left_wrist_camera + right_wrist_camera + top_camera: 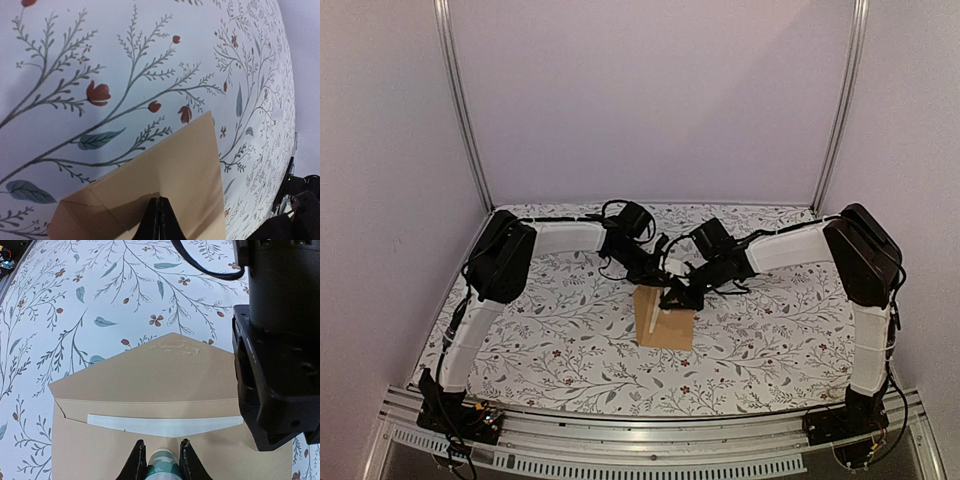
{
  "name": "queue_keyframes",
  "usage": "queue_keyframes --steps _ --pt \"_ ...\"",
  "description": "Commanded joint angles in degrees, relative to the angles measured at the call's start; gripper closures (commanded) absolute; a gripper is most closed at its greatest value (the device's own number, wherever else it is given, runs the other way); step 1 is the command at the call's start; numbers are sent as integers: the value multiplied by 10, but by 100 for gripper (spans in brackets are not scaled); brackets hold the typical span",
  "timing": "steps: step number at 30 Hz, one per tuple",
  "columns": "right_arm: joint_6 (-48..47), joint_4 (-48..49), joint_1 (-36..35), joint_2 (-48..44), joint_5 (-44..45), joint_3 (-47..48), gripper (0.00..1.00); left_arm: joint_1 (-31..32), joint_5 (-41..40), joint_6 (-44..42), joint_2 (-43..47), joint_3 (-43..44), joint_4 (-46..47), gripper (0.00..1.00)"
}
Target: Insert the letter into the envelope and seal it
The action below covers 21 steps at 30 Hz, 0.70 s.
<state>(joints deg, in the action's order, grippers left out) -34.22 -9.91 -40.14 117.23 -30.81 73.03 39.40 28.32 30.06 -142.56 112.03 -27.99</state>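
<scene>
The envelope (665,325) sits at the centre of the floral tabletop (550,340). In the right wrist view its pointed flap (165,375) is open toward 12 o'clock. We see the letter (165,426) as a pale strip inside the pocket mouth. The left claw (159,202) is fully closed, tips against the tan paper. The right claw (161,445) stands narrowly parted over the envelope near the pocket mouth; we cannot tell whether it grips anything.

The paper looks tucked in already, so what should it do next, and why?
Probably fold the pointed flap down over the mouth of the envelope: the letter already sits inside, only a white strip showing, and the flap lies open.
</scene>
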Motion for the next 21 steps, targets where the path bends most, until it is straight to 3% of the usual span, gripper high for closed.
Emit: queue_keyframes --steps 1,6,17,21 --pt "13 -52 -4 6 24 -12 100 -10 -14 -6 -24 -5 -23 100" --pt "66 -40 34 -9 50 34 100 -10 -19 -9 -19 -5 -26 100" --pt "85 -66 48 -102 -21 58 100 -10 -21 -18 -19 8 -28 100" --pt "124 -74 79 -146 -49 54 100 -12 -11 -26 22 15 16 97"
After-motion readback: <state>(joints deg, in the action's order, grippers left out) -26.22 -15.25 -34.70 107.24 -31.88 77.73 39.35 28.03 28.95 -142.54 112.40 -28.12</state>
